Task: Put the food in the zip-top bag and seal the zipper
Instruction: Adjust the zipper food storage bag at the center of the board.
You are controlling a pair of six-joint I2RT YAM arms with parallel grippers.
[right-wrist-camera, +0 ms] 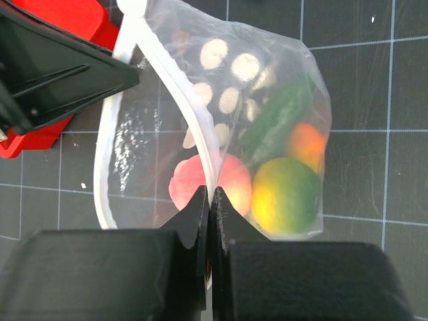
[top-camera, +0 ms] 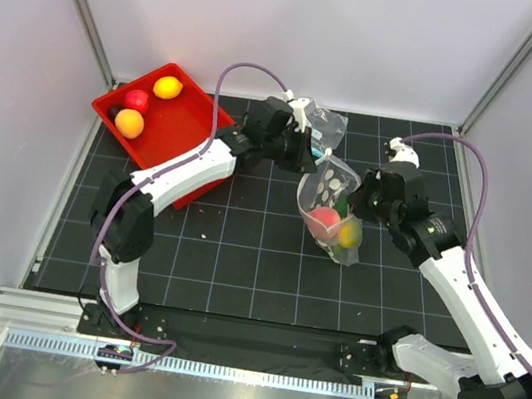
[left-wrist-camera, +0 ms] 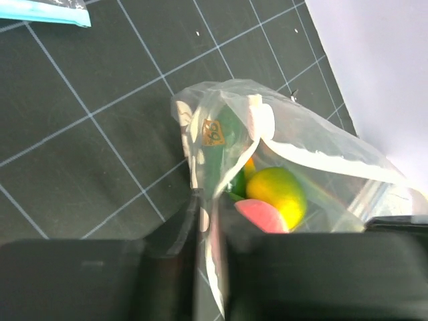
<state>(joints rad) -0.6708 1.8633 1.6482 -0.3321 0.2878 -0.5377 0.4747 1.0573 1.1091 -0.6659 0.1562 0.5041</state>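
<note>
Table (top-camera: 237,256): a black gridded mat, closed in by white walls left, right and far, with a metal rail (top-camera: 189,365) along the near edge.

Zip-top bag (top-camera: 330,181) sits mid-mat, right of centre, well apart from the rail and both side walls. The arms close in on it from left and right. Cannot tell whether its bottom rests on the mat.

Left tool (left-wrist-camera: 212,207): fingers nearly together, with the bag's rim film loose between them on the far-left side.

Right tool (right-wrist-camera: 208,194): fingers together, clamped on the zipper (right-wrist-camera: 189,100) at the bag's right side.

The bag's mouth gapes between the two tools, and the zipper forms an open loop, unsealed.

In the bag:
- pink peach (right-wrist-camera: 234,184)
- yellow-green fruit (right-wrist-camera: 284,194)
- orange piece (right-wrist-camera: 307,146)
- long green piece (right-wrist-camera: 277,114)

Red tray (top-camera: 176,130) sits far left, its left corner near the mat's edge and just beside the left arm. It holds a yellow fruit (top-camera: 167,88), a red fruit (top-camera: 137,100), an orange fruit (top-camera: 128,123) and a dark item too small to tell.

Smaller clear pouch (top-camera: 327,120) lies just beyond the bag, by the left tool.
</note>
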